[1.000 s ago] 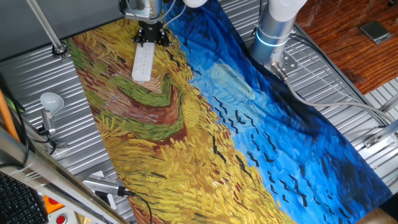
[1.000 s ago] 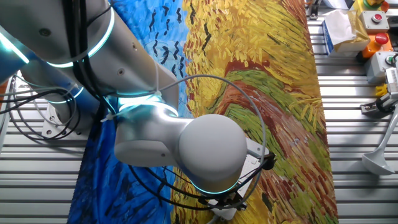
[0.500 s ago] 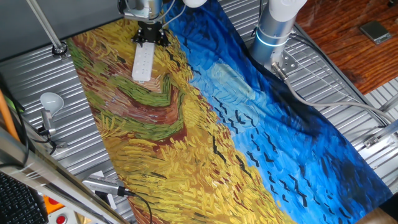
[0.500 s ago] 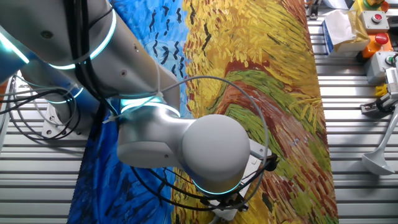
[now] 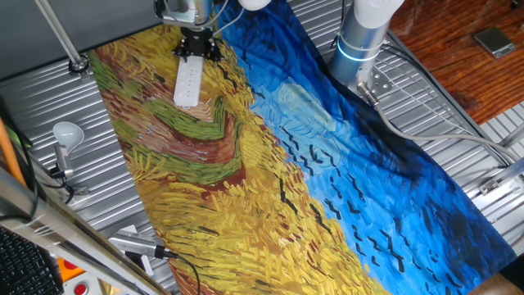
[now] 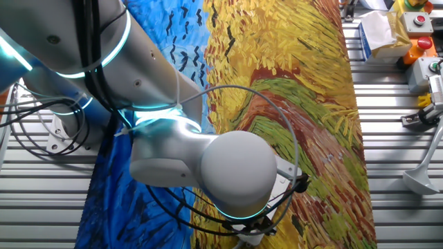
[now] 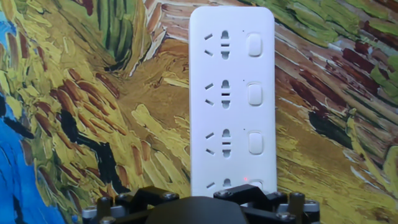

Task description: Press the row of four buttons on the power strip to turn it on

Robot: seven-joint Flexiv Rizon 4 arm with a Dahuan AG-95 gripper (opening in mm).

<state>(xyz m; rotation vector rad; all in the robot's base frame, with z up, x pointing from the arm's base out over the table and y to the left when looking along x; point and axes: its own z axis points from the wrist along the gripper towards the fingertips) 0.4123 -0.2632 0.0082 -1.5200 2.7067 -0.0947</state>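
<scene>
here the pincer [image 5: 196,46], grip state unclear, sits over the power strip's [image 7: 231,93] near end.

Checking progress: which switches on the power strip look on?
Probably only the nearest: a red glow shows beside it on the power strip. The other three show none.

— Any room around the power strip [image 5: 187,82]?

— I see bare painted cloth [image 5: 270,164] along both its long sides and past its free end. Only my gripper [image 5: 197,47] stands over the other end.

— Other obstacles?

— A ladle, well apart from the strip, off the cloth on the desk [image 5: 49,98].
</scene>
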